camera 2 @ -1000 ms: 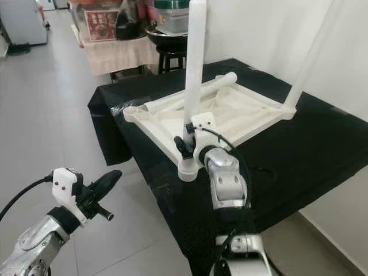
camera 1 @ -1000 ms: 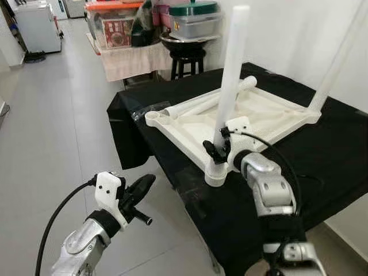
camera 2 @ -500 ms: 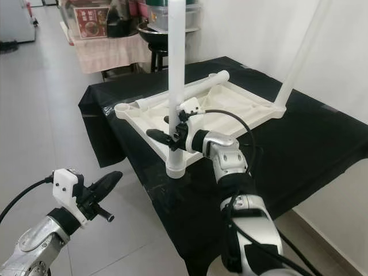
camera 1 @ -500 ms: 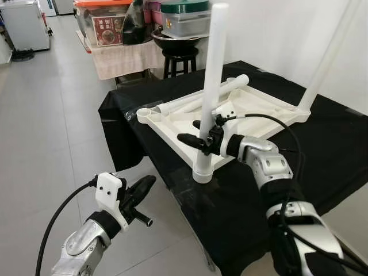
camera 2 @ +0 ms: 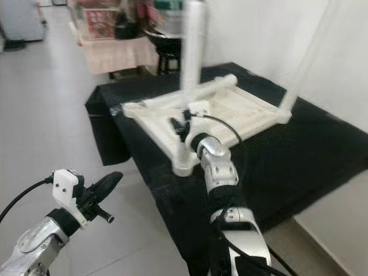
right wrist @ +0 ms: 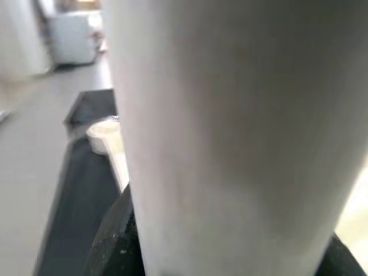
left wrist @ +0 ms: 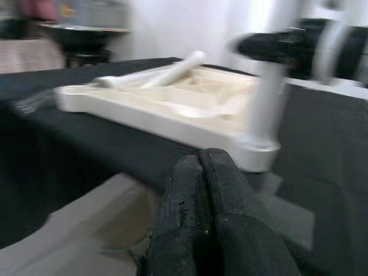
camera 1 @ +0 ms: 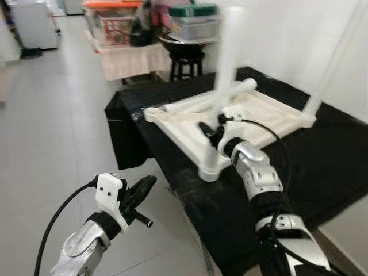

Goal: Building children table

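Right gripper (camera 1: 211,131) clamped around the near leg (camera 1: 225,75), low on the shaft just above the corner socket (camera 1: 210,170); in the right wrist view the white tube (right wrist: 230,132) pressed close between the black fingers (right wrist: 112,241). Left gripper (camera 1: 138,190) hanging off to the robot's left over the floor (camera 1: 57,115), well apart from the work, fingers (left wrist: 201,213) pressed together on nothing.

Held leg standing upright in the nearest corner of the upturned table top (camera 1: 253,109). Probably seated in the socket, though motion blur leaves the depth of the joint unclear. Far leg (camera 1: 333,63) upright at the far right corner. Loose leg (camera 1: 201,102) lying across the tray-like underside, another possibly beside it. One empty socket (camera 1: 152,113) at the left corner.

Table top: white plastic, ribbed underside up, resting on a counter (camera 1: 333,155) draped in black cloth, near corner close to the edge.

Risks from here: a sideways push on the tall leg levering the light top toward the edge, or skidding it on the cloth; letting go before full seating, leaving the leg tilted or free to topple; no second grip steadying the top.
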{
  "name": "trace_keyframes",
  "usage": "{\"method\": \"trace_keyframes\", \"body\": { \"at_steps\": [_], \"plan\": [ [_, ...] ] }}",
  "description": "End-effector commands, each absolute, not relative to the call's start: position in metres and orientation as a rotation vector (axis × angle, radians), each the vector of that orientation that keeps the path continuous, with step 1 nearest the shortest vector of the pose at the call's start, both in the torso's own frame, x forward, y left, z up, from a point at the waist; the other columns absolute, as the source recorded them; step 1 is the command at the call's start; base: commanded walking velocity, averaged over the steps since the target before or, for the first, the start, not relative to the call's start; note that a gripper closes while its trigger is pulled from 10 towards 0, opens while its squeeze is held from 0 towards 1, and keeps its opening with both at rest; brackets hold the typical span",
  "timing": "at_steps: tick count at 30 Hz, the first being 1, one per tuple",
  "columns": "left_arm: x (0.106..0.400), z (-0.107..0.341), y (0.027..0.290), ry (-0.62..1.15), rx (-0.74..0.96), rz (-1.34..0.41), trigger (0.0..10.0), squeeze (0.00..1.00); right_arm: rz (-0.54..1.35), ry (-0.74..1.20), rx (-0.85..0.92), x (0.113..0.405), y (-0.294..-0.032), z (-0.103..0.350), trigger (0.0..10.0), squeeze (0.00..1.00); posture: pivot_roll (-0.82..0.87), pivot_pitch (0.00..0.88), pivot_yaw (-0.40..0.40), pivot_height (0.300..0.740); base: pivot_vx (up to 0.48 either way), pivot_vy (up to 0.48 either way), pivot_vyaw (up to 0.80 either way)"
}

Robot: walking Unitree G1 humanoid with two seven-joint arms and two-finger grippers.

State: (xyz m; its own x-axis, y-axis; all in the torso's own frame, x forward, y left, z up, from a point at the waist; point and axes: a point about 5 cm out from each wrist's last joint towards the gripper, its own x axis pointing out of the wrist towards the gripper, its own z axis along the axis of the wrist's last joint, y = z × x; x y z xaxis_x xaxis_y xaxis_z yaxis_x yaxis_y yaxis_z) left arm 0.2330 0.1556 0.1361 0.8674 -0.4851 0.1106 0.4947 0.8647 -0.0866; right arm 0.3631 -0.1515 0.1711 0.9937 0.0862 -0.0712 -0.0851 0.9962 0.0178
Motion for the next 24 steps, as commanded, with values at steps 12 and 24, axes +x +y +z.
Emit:
{"method": "trace_keyframes", "body": {
  "at_steps": [12,24],
  "plan": [
    [0.24,0.136,0.157,-0.067,-0.066,-0.576,10.0,0.0,0.286,0.185,0.041,0.351,-0.117,0.151,10.0,1.0,0.02,0.0,-0.029,0.74,0.0,0.0,0.0],
    [0.252,0.146,0.19,-0.034,0.045,-0.363,10.0,0.0,0.176,0.088,0.128,0.317,-0.157,0.167,10.0,1.0,-0.01,0.0,-0.02,0.74,0.0,0.0,0.0]
  ]
}}
